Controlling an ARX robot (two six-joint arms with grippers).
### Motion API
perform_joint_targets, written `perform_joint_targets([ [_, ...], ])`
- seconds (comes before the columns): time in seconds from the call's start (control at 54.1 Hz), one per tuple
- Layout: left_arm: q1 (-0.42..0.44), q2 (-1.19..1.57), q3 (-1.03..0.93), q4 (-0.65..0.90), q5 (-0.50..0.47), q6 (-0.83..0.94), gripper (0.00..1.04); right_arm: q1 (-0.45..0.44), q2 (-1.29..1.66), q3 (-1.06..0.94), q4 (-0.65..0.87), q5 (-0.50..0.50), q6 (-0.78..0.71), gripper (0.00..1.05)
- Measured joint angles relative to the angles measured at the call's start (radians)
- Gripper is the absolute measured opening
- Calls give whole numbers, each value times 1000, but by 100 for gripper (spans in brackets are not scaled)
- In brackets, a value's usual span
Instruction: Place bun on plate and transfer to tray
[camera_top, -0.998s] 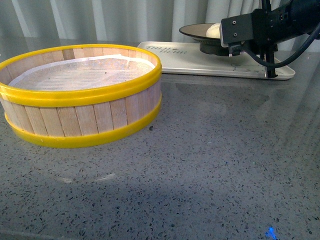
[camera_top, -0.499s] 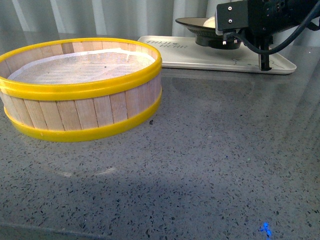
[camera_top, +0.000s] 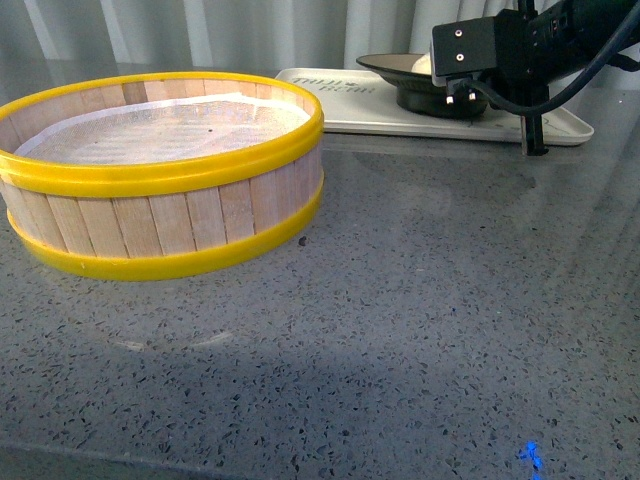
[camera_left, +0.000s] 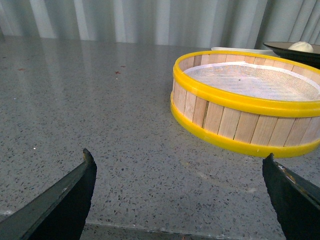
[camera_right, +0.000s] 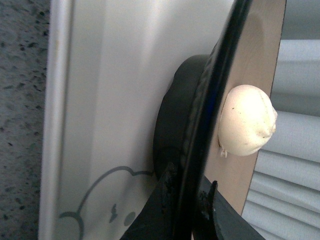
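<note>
The bun (camera_top: 424, 63) is a small cream-white ball lying on the black-rimmed plate (camera_top: 392, 67). The plate stands over the far right part of the cream-white tray (camera_top: 340, 105), its black foot down at the tray's surface. My right gripper (camera_right: 190, 177) is shut on the plate's rim (camera_right: 220, 75), one finger under it and one on the tan inside, with the bun (camera_right: 247, 120) just beyond. In the front view the right arm (camera_top: 500, 45) hides the grip. My left gripper (camera_left: 179, 155) hangs open over bare counter, away from the tray (camera_right: 115, 100).
A round wooden steamer basket (camera_top: 160, 175) with yellow bands and a white liner stands on the grey speckled counter at the left, in front of the tray's left end. The same basket (camera_left: 245, 100) lies ahead of the left gripper. Grey curtains close the back.
The plate with the bun has come down toward the tray in the right gripper's hold. The front view has shifted slightly. The basket stays put.
</note>
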Motion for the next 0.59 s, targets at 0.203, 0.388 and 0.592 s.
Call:
perform_joint_targets([
  [0.203,0,0,0,0,0,0,98,7,-16,-47,7,-1,2,37],
  [0.388,0,0,0,0,0,0,98,17,-93,-127,50,-32,25,64],
  [0.592,0,0,0,0,0,0,98,38,-339,-334,245,-33,174,98],
])
